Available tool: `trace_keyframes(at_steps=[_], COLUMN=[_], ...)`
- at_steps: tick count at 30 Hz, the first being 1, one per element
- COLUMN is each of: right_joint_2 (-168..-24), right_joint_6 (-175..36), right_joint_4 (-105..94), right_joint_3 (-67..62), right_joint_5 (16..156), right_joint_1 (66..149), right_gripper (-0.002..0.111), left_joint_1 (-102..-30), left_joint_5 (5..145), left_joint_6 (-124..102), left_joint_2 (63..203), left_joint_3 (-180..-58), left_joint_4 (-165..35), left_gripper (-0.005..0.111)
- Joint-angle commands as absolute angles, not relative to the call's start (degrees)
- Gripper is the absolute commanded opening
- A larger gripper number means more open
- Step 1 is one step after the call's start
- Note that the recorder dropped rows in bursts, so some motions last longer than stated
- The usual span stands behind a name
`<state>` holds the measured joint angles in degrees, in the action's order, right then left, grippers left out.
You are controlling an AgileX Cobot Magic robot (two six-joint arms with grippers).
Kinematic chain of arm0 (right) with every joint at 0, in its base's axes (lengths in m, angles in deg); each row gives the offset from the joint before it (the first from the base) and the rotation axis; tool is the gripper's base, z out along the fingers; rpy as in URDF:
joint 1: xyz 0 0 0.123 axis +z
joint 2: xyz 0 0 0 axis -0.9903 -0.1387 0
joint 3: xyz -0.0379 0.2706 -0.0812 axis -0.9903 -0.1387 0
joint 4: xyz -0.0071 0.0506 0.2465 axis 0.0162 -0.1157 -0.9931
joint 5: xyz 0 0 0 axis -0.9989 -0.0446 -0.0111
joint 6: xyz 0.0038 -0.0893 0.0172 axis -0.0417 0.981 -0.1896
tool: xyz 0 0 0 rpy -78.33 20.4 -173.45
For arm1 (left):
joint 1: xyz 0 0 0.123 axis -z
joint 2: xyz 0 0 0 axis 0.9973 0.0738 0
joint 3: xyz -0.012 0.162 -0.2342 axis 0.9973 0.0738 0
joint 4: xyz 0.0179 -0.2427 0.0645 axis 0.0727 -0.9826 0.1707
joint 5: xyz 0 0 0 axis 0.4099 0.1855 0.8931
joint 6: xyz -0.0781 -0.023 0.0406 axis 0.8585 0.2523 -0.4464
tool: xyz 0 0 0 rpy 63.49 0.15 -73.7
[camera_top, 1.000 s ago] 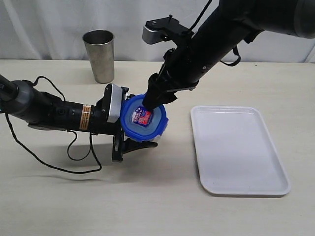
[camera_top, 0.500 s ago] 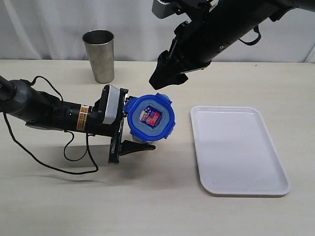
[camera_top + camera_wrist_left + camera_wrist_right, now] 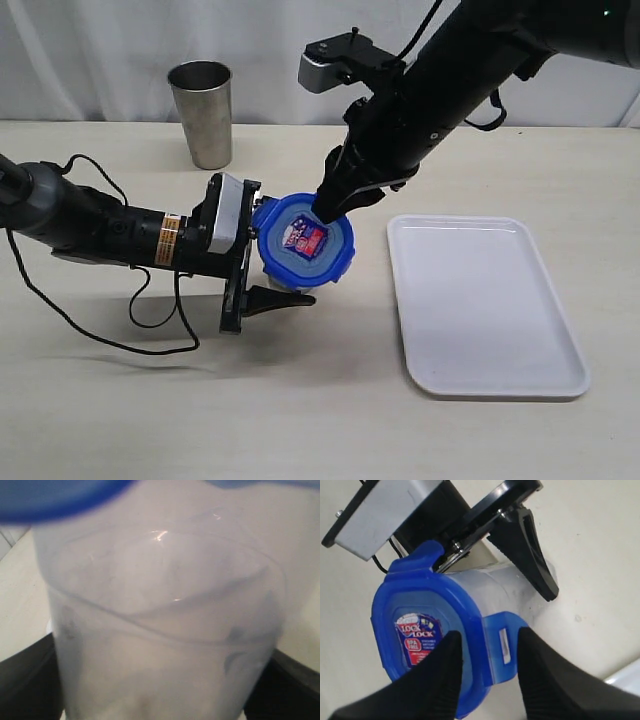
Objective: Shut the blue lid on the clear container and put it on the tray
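And down comes the right gripper (image 3: pixel 336 203) again. Half a second ago it hung high above the table, well clear, and now its tip is back at the far-right edge of the round bright-blue plastic lid (image 3: pixel 303 239). A full second ago it was down on that lid too, but nearer the middle. In the right wrist view its two black fingers (image 3: pixel 440 680) stand apart, one over the lid's top beside the red-and-blue sticker and the other outside the flap that hangs over the side; whether they are pressing on the plastic I cannot tell.

The lid sits on the tall translucent plastic container (image 3: pixel 515 587), a touch lower and flatter than it looked half a second back. The left gripper (image 3: pixel 280 262) has not budged: it stays clamped on the container's body, low over the beige table (image 3: pixel 300 400), with the container filling the left wrist view (image 3: pixel 165 630).

The flat white rectangular plastic tray (image 3: pixel 485 300) lies where it did, apart from the container on the right. The grey steel cup (image 3: pixel 203 113) at the back has not moved either.
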<state>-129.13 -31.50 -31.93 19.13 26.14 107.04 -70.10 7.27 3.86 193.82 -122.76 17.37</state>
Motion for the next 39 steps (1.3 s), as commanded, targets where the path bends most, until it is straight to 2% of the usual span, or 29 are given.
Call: trace_keyframes(at_steps=[1,8,11,12,14,22,32,39], right_joint_2=[-130.3,-133.0,-134.8,-136.1,-137.7,-140.4,-134.6,-134.5], right_joint_6=[-30.5,-29.0,-29.0,-29.1,-29.1,-28.8,-32.1,-37.4], right_joint_4=[-32.1,-33.6,-33.3,-33.3,-33.5,-32.8,-27.6,-18.9], right_joint_3=[19.1,19.1,19.1,19.1,19.1,19.2,19.2,19.0], right_joint_5=[25.3,23.7,23.0,22.8,22.7,21.5,23.8,23.8], right_joint_1=[106.8,106.8,106.7,106.7,106.7,106.5,103.4,103.4], right_gripper=[0.036,0.034,0.023,0.013,0.004,0.004,0.004,0.004], left_joint_1=[-70.1,-70.1,-70.1,-70.1,-70.1,-70.1,-70.1,-73.0], left_joint_5=[5.4,5.4,5.4,5.4,5.4,5.5,4.9,4.9], left_joint_6=[3.8,3.8,3.8,3.8,3.8,3.8,3.8,6.8], left_joint_2=[193.2,193.2,193.2,193.2,193.2,193.2,193.2,193.2], left_joint_3=[-123.0,-123.0,-123.0,-123.0,-123.0,-123.0,-123.0,-123.0], left_joint_4=[16.8,16.8,16.8,16.8,16.8,16.8,14.9,13.8], left_gripper=[0.000,0.000,0.000,0.000,0.000,0.000,0.000,0.000])
